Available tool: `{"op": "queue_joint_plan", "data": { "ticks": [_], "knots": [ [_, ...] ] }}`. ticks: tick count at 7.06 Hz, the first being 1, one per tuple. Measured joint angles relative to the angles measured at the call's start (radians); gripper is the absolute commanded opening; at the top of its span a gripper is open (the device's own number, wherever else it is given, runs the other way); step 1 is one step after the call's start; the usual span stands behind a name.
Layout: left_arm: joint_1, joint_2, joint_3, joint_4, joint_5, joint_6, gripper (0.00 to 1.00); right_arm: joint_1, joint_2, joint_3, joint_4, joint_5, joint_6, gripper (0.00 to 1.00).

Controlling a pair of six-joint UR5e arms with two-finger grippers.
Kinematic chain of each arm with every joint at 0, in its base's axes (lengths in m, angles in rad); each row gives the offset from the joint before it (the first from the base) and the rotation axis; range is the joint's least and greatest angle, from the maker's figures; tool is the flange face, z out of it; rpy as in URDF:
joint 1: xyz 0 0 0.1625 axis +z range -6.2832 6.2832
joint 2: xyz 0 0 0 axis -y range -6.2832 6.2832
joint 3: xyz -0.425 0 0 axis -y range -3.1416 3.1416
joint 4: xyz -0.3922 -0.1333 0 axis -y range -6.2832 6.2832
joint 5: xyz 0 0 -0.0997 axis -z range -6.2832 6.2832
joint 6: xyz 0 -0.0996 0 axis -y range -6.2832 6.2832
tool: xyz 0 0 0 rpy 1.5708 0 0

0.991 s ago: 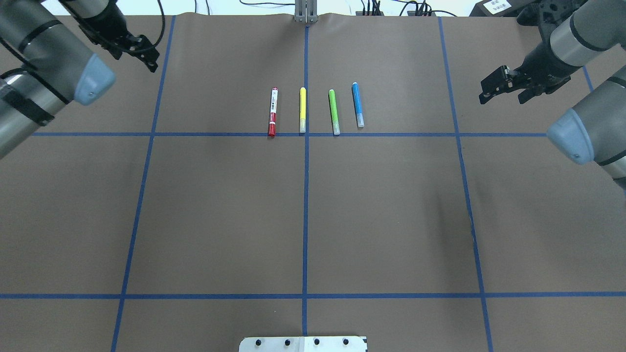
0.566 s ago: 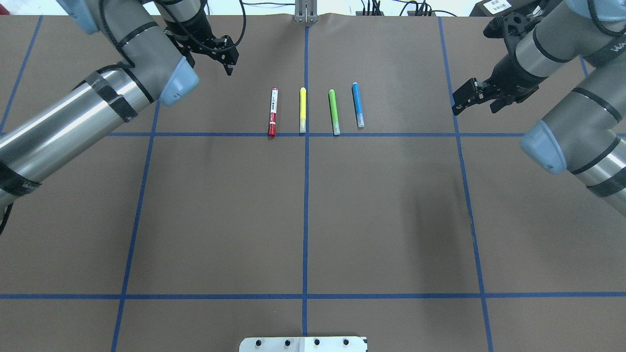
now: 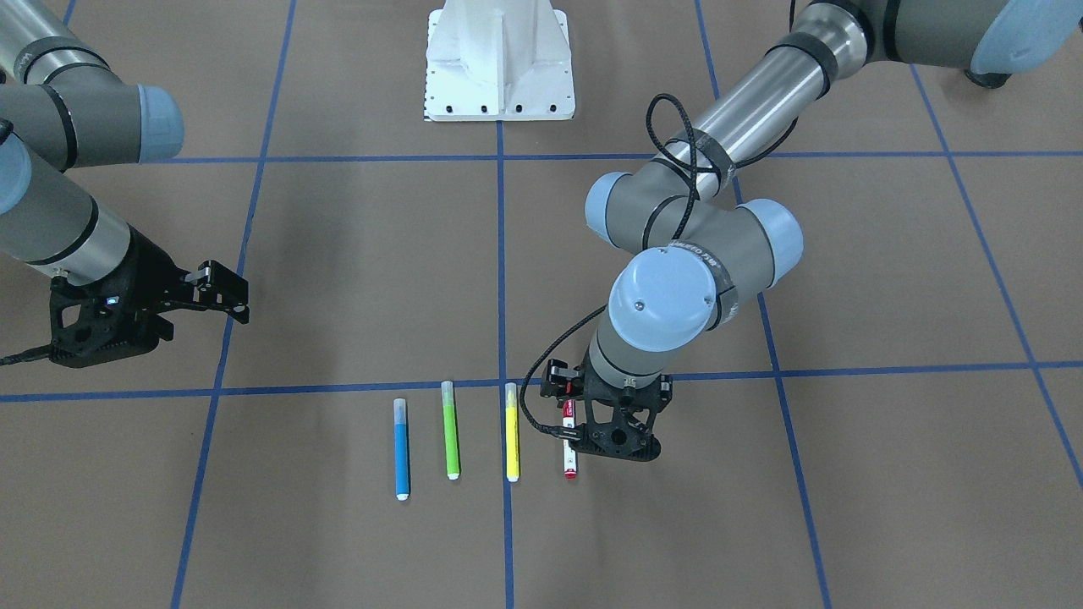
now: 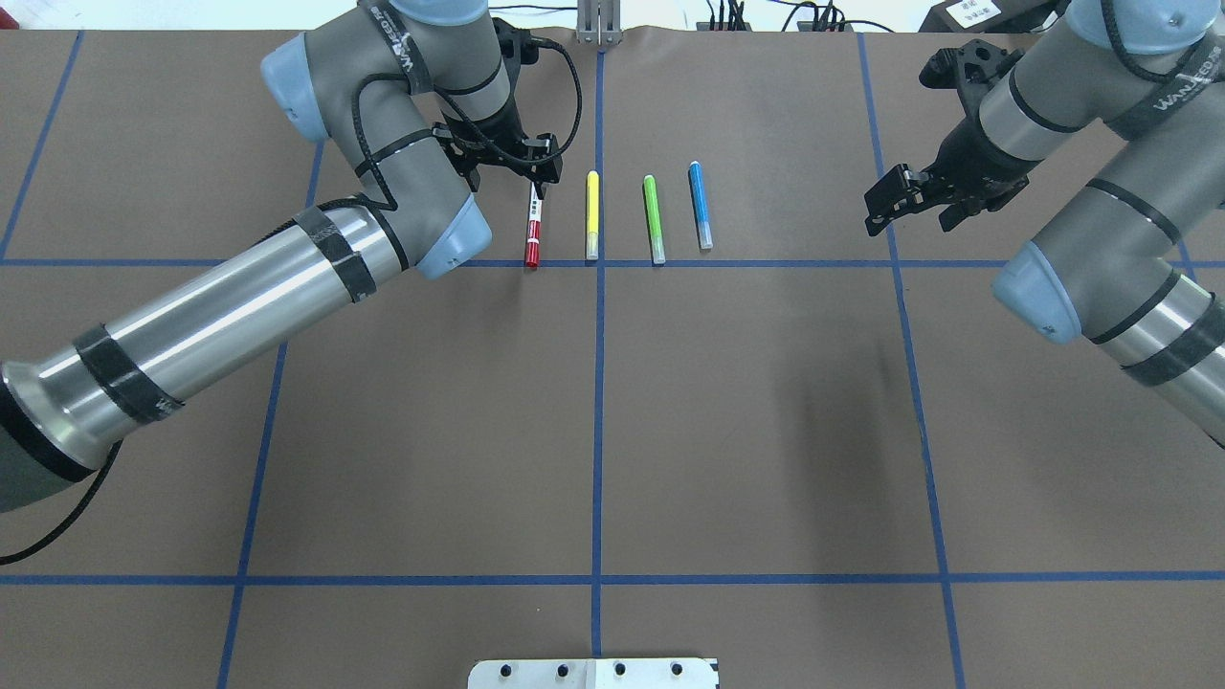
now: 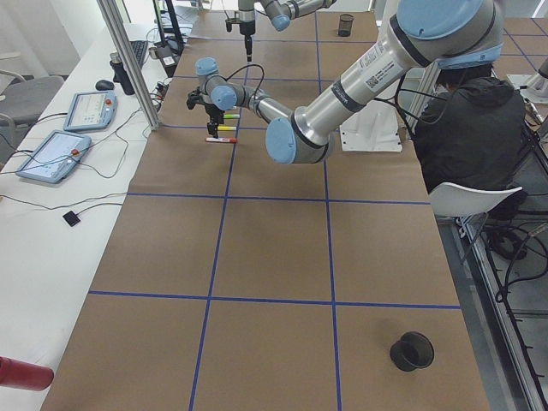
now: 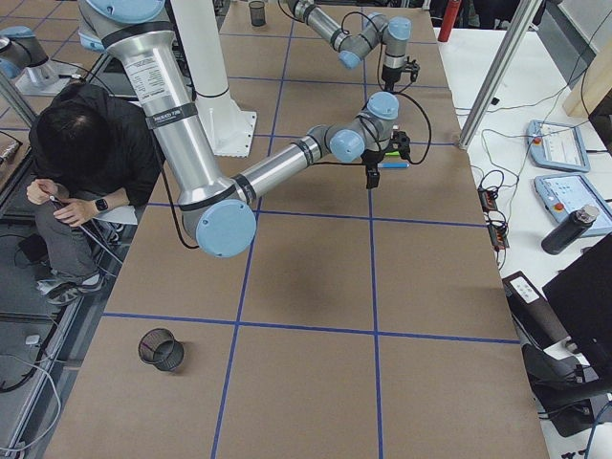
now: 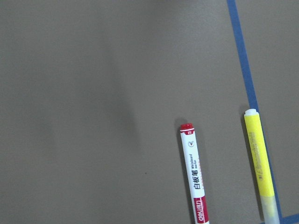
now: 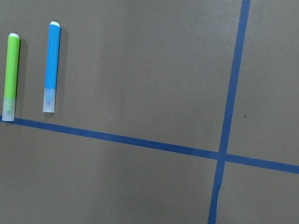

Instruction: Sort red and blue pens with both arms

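The red-capped white marker lies leftmost in a row of pens, and the blue pen lies rightmost. My left gripper hangs over the marker's far end and covers its tip; it looks open and holds nothing. The left wrist view shows the marker lying free on the paper, with no fingers in sight. The front view has the left gripper right beside the marker. My right gripper stands open and empty, well to the right of the blue pen.
A yellow pen and a green pen lie between the two task pens. Blue tape lines grid the brown paper. A black cup stands near the table's left end and a mesh cup near its right end. A person sits behind the robot.
My left arm has swung in from the far left to above the red marker's far end. The right gripper has drifted left toward the pens. The pens have not moved.
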Motion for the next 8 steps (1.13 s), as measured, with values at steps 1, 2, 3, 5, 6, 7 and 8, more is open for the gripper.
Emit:
{"op": "queue_joint_plan", "data": {
  "ticks": [1,2,3,5,6,7,8],
  "knots": [
    [0.019,-0.001,0.005,-0.005,0.015,-0.038,0.77,0.0,0.004,-0.006,0.0,0.0,0.0,1.0],
    [0.034,-0.001,0.011,-0.007,0.037,-0.06,0.77,-0.001,0.007,-0.013,0.0,0.0,-0.001,1.0],
    [0.045,-0.001,0.019,-0.009,0.056,-0.07,0.76,-0.001,0.014,-0.027,0.0,0.0,-0.002,1.0],
    [0.066,0.001,0.029,-0.022,0.087,-0.075,0.64,-0.001,0.032,-0.054,0.001,-0.001,-0.004,1.0],
    [0.076,0.002,0.035,-0.031,0.097,-0.076,0.6,-0.001,0.039,-0.064,0.001,-0.001,-0.004,1.0],
    [0.083,0.003,0.038,-0.036,0.101,-0.076,0.56,-0.001,0.042,-0.068,0.001,-0.001,-0.004,1.0],
    [0.086,0.004,0.04,-0.042,0.103,-0.076,0.53,-0.001,0.043,-0.069,0.002,-0.001,-0.002,1.0]
  ]
}}
